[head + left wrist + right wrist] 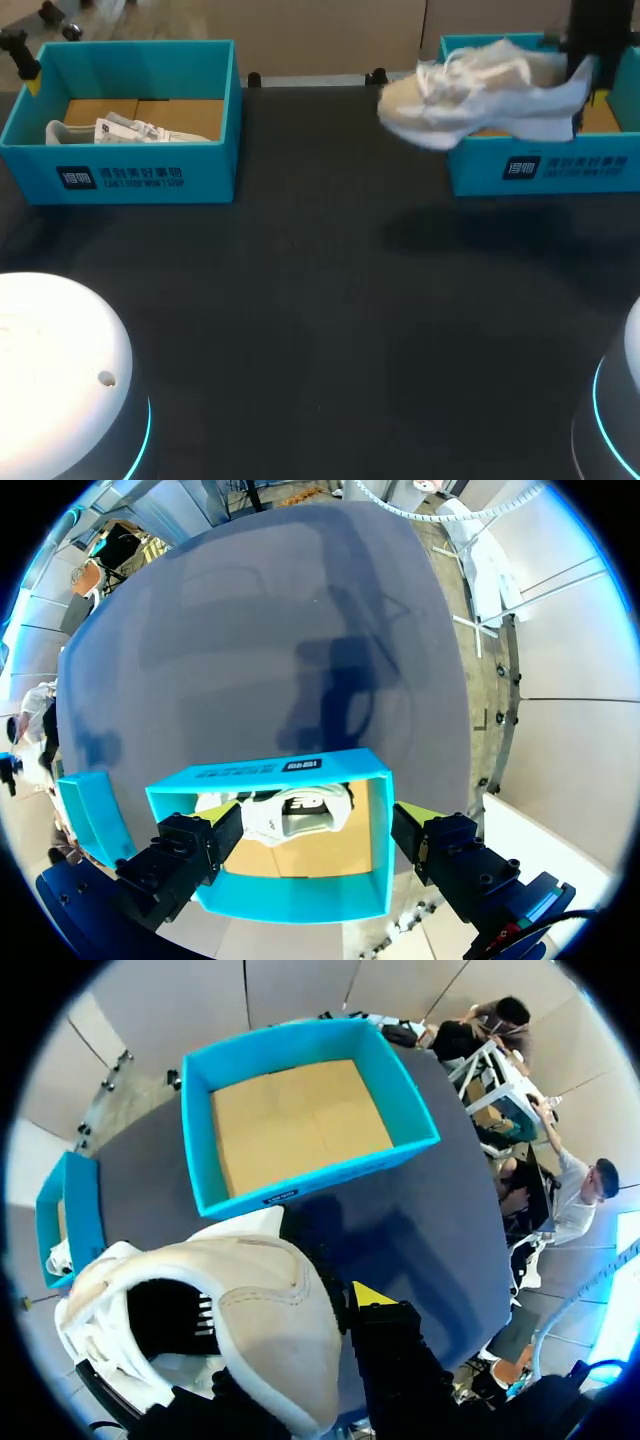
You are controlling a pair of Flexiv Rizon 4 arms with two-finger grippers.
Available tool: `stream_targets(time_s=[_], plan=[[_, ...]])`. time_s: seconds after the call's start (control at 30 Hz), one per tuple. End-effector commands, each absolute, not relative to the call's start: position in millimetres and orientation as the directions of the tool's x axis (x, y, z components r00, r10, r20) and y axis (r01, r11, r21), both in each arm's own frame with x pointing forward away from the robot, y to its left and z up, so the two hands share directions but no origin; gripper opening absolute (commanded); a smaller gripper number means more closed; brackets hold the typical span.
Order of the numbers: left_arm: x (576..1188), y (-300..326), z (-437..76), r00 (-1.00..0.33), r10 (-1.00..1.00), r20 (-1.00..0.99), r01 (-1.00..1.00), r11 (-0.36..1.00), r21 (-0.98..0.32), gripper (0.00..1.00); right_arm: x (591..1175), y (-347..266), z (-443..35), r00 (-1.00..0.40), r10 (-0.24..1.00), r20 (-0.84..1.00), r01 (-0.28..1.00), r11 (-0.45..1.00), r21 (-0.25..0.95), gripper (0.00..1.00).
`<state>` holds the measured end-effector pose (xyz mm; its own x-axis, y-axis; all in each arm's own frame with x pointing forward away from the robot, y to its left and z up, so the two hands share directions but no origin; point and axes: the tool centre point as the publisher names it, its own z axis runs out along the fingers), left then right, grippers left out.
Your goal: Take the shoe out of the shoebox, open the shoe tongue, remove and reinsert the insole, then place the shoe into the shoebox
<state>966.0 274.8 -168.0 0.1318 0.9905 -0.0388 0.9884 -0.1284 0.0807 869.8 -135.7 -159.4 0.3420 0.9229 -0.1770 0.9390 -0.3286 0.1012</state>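
Observation:
A cream and white shoe (480,90) hangs in the air over the front left corner of the right teal shoebox (545,165). My right gripper (290,1310) is shut on its heel collar, with one yellow-tipped finger (372,1295) outside the heel and the other inside the shoe opening. That shoebox (300,1110) lies ahead of the gripper with only its cardboard floor showing. My left gripper (320,825) stands open above the left shoebox (270,880), holding nothing. A second white shoe (285,815) lies inside that box (125,125).
The dark table (320,300) stretches between the two boxes and toward the front. My arms' two white bases (60,380) sit at the front corners. The left shoebox (65,1210) also shows beyond the held shoe in the right wrist view.

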Motion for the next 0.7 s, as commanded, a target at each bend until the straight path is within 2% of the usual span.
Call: stream_targets(time_s=[0.03,0.43,0.7], plan=[[966,275,-168,0.133,0.990,-0.036,0.988,-0.129,0.081,1.00,855,-138,-165,0.341,0.927,-0.156,0.921,-0.297,0.252,0.00],[966,275,-168,0.133,0.990,-0.036,0.988,-0.129,0.081,1.00,855,-138,-165,0.341,0.927,-0.156,0.921,-0.297,0.252,0.00],[966,275,-168,0.133,0.990,-0.036,0.988,-0.129,0.081,1.00,832,-110,-209,0.216,0.953,-0.211,0.960,-0.168,0.222,0.00]])
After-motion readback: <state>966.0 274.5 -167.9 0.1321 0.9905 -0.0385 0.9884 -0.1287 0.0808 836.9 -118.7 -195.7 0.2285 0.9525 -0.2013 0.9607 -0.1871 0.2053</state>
